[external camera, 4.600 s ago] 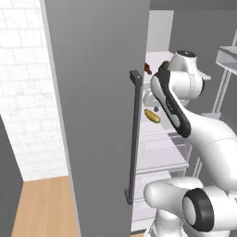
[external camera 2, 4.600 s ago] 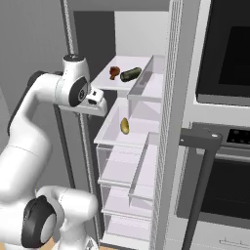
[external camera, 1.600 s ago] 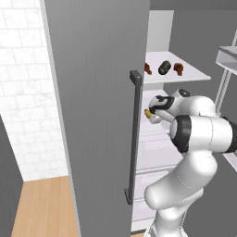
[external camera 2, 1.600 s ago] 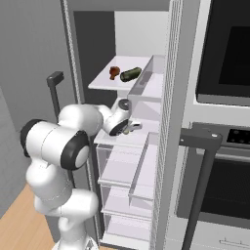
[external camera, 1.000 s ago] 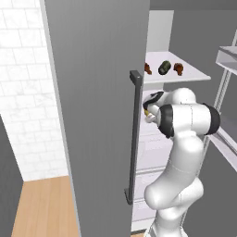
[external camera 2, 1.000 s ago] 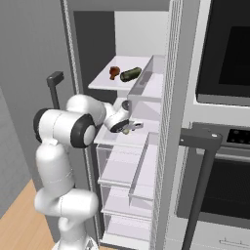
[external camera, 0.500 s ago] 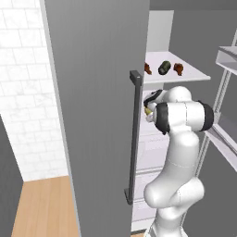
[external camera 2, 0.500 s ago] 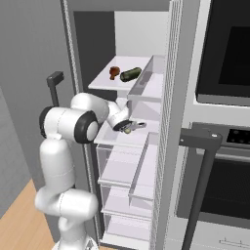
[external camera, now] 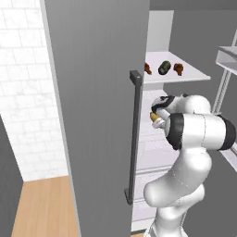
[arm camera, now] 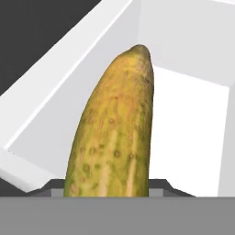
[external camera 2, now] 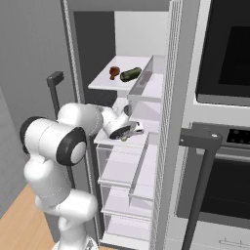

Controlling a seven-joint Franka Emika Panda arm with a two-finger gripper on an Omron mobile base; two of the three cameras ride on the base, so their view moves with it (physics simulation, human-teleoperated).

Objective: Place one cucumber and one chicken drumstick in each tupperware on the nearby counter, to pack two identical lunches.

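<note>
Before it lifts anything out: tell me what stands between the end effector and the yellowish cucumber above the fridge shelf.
Nothing visible does. The end effector is right at the yellowish cucumber, which runs straight out from it above the white fridge shelf. The fingers already grip it.

No readable text anywhere as far as I can see, no labels, brands or numbers on anything.

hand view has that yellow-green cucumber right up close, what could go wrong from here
The gripper sits at one end of the long yellow-green cucumber, so the cucumber may pivot or slip when moved. The white fridge shelf has raised walls close around it, which the cucumber's far tip could catch. The arm is folded tight beside the grey fridge door, so backing out may brush it.
</note>
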